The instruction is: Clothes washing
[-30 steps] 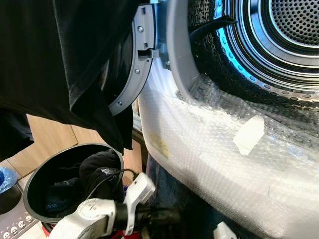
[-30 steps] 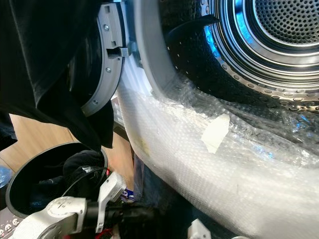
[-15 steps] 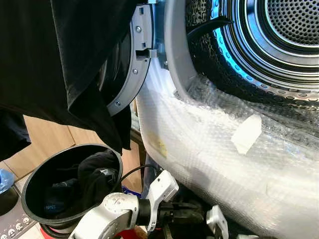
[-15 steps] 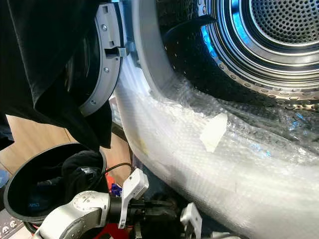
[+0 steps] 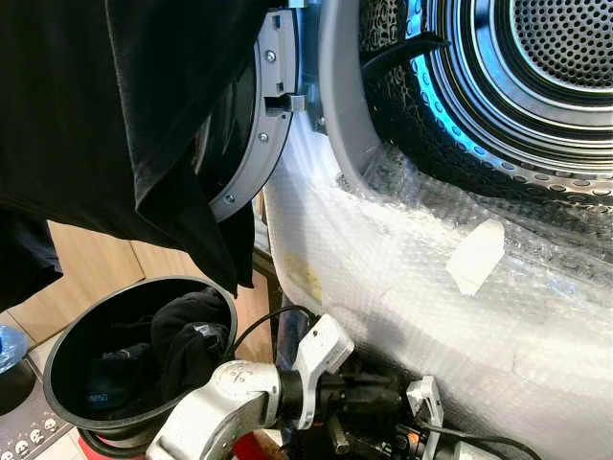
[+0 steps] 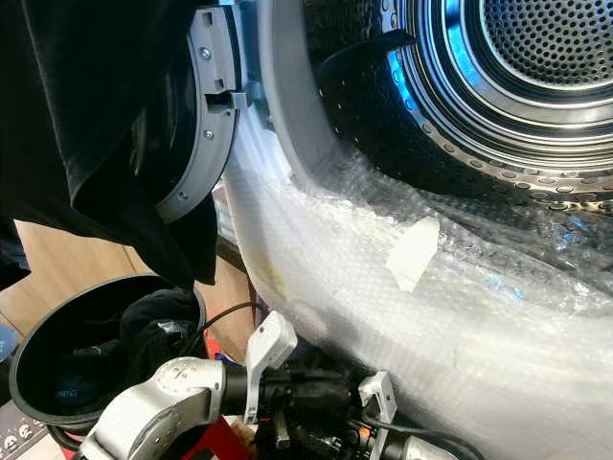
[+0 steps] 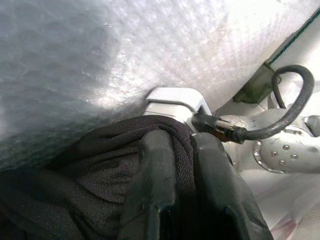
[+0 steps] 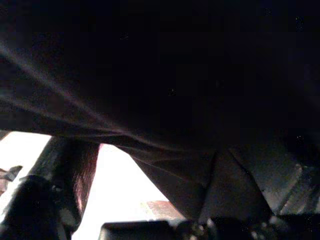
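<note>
Change since 1 s ago: the left arm (image 5: 225, 402) has swung from in front of the bucket toward the washer front, and its wrist now sits under the bubble-wrapped panel; a second wrist part with a cable has come further in at the bottom edge, to its right.
Change in the rest: the washer, the hanging cloth and the bucket lie as before.
Left arm pose: silver forearm low in the head views, bent across toward the robot's right, wrist pointing at the machine's lower front.
Left end effector (image 7: 182, 165): its 2 black fingers (image 7: 152, 175) are pressed narrow together around a fold of black garment (image 7: 100, 175), just beside the bubble wrap (image 5: 412, 278).
Right end effector: the right wrist view is very dark, with black cloth across it; I cannot tell its finger state.
Washer drum (image 5: 536, 67): door open, perforated steel with a blue glow at the rim.
Door ring (image 5: 259, 125): grey, swung to the left, partly behind a large black cloth (image 5: 105, 115) hanging at upper left.
Bucket (image 5: 72, 359): black, round, on the floor at lower left, with dark clothes (image 5: 187, 335) inside.
</note>
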Tool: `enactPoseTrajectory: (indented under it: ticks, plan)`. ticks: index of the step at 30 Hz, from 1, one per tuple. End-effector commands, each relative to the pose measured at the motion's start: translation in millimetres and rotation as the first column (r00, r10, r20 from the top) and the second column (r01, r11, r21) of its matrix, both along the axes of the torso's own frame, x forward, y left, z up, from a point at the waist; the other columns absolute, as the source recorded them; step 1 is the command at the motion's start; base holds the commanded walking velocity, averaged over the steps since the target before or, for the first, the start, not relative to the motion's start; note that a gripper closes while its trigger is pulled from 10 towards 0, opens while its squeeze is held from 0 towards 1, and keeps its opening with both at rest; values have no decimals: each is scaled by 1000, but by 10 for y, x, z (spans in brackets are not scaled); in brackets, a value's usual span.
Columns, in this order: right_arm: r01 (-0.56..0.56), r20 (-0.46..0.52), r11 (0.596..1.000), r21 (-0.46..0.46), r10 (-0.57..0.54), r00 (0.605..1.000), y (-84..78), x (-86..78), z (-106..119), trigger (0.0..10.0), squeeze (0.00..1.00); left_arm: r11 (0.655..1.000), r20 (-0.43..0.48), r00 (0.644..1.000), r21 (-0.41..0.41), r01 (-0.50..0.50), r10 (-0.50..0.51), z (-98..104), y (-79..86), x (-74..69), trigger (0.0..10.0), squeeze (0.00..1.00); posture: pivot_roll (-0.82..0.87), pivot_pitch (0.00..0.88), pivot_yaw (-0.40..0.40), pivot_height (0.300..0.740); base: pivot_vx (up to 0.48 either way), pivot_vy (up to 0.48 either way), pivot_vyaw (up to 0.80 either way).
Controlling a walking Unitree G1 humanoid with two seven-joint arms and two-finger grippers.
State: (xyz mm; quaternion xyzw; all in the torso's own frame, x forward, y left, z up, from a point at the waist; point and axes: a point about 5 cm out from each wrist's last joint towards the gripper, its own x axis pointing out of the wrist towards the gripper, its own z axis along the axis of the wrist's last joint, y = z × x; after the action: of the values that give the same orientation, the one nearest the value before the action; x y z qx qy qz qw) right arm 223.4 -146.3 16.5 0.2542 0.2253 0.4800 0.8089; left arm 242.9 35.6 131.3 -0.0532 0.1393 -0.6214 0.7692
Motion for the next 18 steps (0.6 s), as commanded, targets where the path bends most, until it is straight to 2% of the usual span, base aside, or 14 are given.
enactPoseTrajectory:
  ticks: [1,4,7,8,10,11,13,18]
  plan:
    - [-32,16,998,54,32,999,39,-25,76,10000,0,1000,42,999,-10,-6,7,80,-9,37,0,0,146,0,-24,740,0,0,0]
    - [-115,28,991,71,114,993,74,-126,97,10000,0,1000,34,999,-24,9,-8,101,-17,17,0,0,148,0,-22,740,0,0,0]
    - [-129,38,990,64,127,991,68,-152,99,10000,0,999,26,999,-22,47,-46,106,-30,-32,0,0,148,0,-21,740,0,0,0]
    - [-112,52,992,59,109,993,28,-129,116,10000,0,994,3,995,-32,105,-105,100,-52,-132,0,0,148,0,-15,740,0,0,0]
    - [-106,58,993,54,102,993,11,-118,122,10000,0,991,-9,992,-39,125,-125,96,-59,-172,0,0,147,0,-15,740,0,0,0]
    - [-105,71,993,48,101,992,-30,-112,149,10000,0,982,-50,982,-65,178,-181,77,-47,-302,0,0,146,0,-11,740,0,0,0]
    - [-107,78,993,47,103,992,-52,-112,173,10000,0,976,-70,976,-74,203,-208,64,-21,-374,0,0,143,0,-6,740,0,0,0]
    - [-89,106,996,22,86,991,-230,-103,244,10000,0,988,-120,981,-48,148,-153,7,202,-470,0,0,151,0,-5,740,0,0,0]
